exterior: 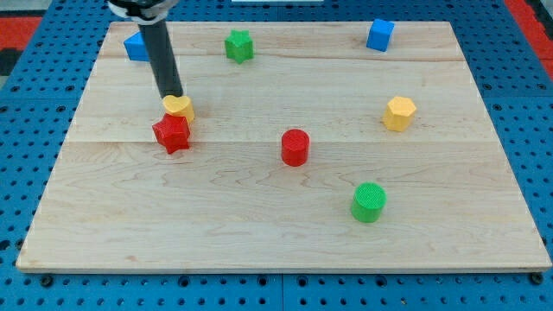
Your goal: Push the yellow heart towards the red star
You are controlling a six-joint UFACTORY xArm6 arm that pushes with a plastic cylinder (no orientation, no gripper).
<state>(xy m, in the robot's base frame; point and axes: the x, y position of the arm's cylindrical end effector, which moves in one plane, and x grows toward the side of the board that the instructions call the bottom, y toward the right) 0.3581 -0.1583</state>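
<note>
The yellow heart (179,106) lies on the wooden board at the view's left, touching the top edge of the red star (172,133) just below it. My tip (172,93) is at the heart's upper left edge, touching or nearly touching it. The dark rod slants up to the view's top left.
A blue block (135,46) sits at the top left, partly behind the rod. A green star (239,46) is at the top middle, a blue cube (379,35) at the top right, a yellow hexagon (399,113) at the right, a red cylinder (295,147) in the middle, and a green cylinder (369,202) at the lower right.
</note>
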